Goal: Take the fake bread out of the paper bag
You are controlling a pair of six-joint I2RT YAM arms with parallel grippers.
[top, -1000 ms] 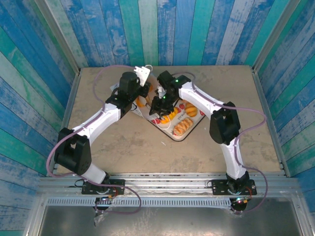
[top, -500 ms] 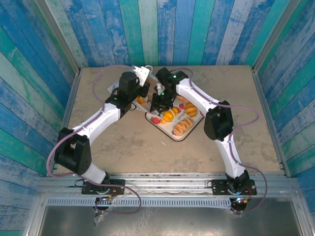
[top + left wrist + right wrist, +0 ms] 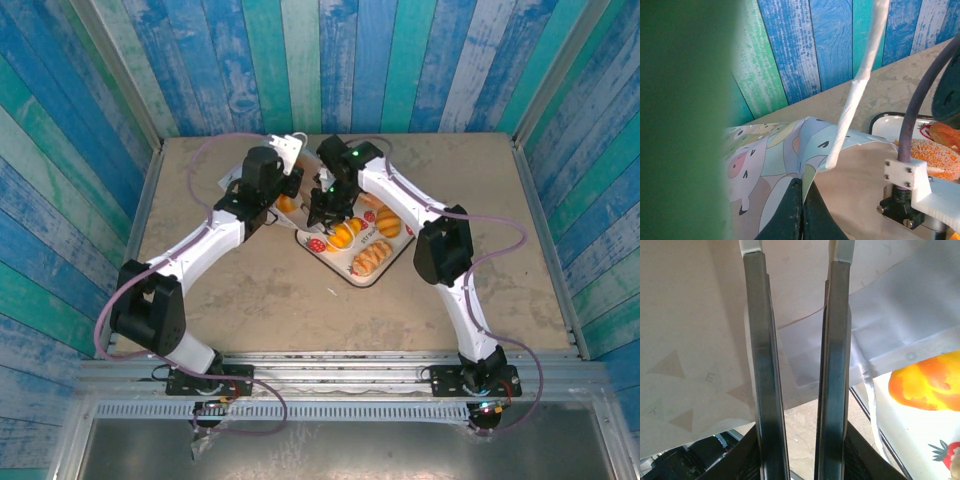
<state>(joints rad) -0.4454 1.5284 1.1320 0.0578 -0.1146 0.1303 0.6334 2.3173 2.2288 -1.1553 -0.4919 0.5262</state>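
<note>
The white paper bag point(image 3: 291, 148) lies at the far middle of the table, its mouth toward the tray. My left gripper point(image 3: 802, 184) is shut on the bag's printed edge point(image 3: 770, 150), beside a white loop handle point(image 3: 860, 80). An orange piece of fake bread point(image 3: 287, 205) shows at the bag's mouth between the two grippers. My right gripper point(image 3: 321, 210) hangs at that mouth. In the right wrist view its jaws point(image 3: 796, 247) stand a narrow gap apart, with bag paper point(image 3: 685, 340) behind them and nothing between them. More fake bread point(image 3: 925, 382) lies to its right.
A white strawberry-print tray point(image 3: 343, 272) sits just right of the bag with several pastries point(image 3: 371, 259) on it. Its rim point(image 3: 888, 119) lies close to my right gripper. Blue and green plank walls point(image 3: 300, 60) enclose the table on three sides.
The right gripper has shifted from over the tray toward the bag's mouth, and its jaws have narrowed. The left gripper has kept its hold on the bag.
</note>
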